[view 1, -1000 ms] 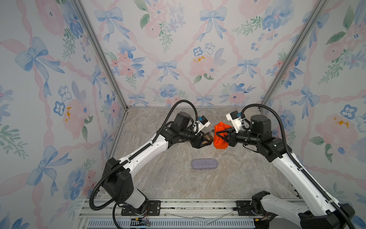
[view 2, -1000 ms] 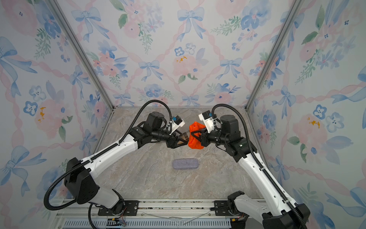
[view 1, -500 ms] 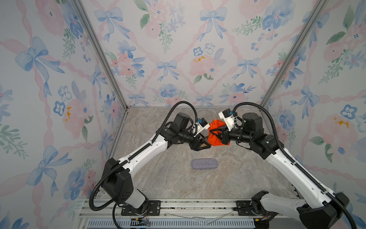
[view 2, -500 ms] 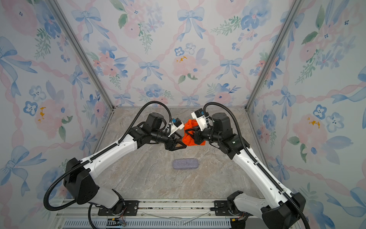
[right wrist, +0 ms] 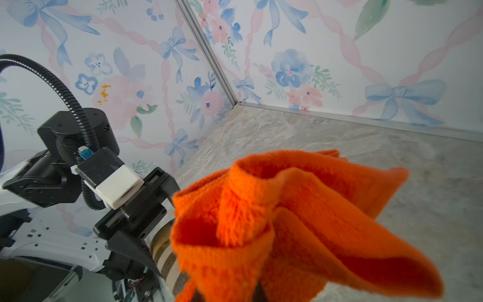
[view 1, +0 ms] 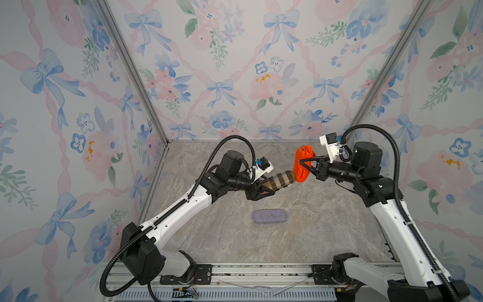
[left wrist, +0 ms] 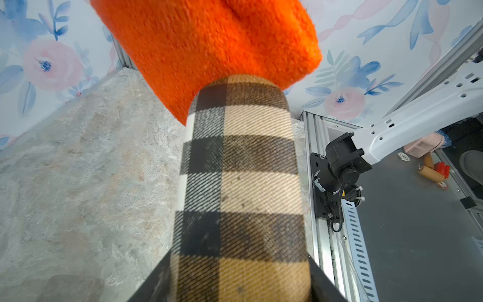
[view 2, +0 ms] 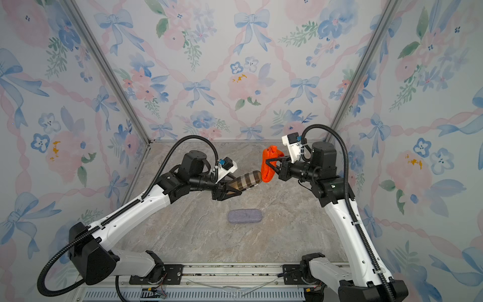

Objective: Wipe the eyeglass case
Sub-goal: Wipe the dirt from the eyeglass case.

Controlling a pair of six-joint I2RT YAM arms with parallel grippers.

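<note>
Left wrist view: the plaid case (left wrist: 240, 183) fills the middle, its far end touching the orange cloth (left wrist: 209, 47); in both top views the left gripper (view 1: 265, 188) clamps the case's near end, holding it aloft over the table (view 1: 326, 230); the right gripper (view 1: 303, 162) is pinched closed on the cloth; a grey pouch (view 1: 270, 216) lies on the table below, apart.

The cloth (right wrist: 300, 222) almost wholly covers the right gripper (view 1: 304, 164) in its wrist view and hides most of the glasses case (right wrist: 167, 255) beyond it. In the left wrist view the case's end inside the left gripper (left wrist: 240, 287) is cut off by the edge, and the cloth is blurred.
</note>
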